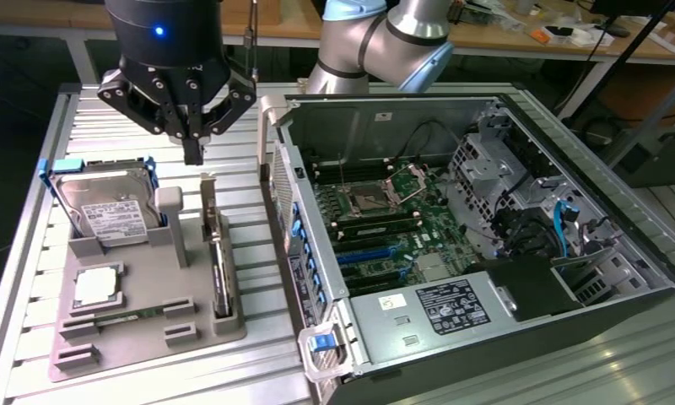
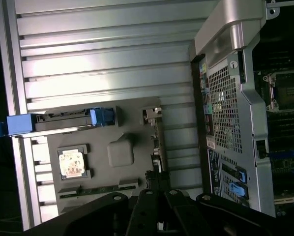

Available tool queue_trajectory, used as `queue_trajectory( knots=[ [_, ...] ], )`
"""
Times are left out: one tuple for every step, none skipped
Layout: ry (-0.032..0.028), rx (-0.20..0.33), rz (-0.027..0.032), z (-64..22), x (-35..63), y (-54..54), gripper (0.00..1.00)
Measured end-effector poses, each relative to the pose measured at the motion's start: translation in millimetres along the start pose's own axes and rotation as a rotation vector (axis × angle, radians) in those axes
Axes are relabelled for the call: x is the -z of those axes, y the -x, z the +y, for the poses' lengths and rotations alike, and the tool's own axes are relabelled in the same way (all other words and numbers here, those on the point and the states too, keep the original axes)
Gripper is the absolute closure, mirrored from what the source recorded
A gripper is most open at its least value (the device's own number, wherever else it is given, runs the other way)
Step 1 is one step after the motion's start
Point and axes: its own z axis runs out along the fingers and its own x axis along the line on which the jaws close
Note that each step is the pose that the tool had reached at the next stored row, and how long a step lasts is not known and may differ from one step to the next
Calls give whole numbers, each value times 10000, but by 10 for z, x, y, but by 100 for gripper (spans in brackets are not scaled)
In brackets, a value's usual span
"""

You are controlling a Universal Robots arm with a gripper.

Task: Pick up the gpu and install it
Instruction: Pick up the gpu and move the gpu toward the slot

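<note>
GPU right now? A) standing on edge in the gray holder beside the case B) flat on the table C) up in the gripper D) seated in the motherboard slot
A: the gpu stands on edge in a slot of the gray holder, between the hard drive and the open case; the gripper hangs above it.

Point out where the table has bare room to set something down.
The ribbed metal table is bare past the end of the grey holder tray nearest the black gripper, and along its opposite edge. The gap between tray and open dark metal computer case is narrow. Tray and case interior are crowded.
</note>
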Motion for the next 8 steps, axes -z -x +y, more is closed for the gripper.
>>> queue_trajectory(
  knots=[
    [0, -1, 0, -2, 0, 0, 89],
    [1, -1, -1, -2, 0, 1, 89],
    [0, -1, -1, -2, 0, 1, 89],
    [0, 0, -1, -3, 0, 1, 89],
    [0, -1, 0, -3, 0, 0, 89],
    [0, 0, -1, -3, 0, 1, 89],
    [0, 0, -1, -3, 0, 1, 89],
    [1, 0, -1, -4, -1, 0, 89]
  ],
)
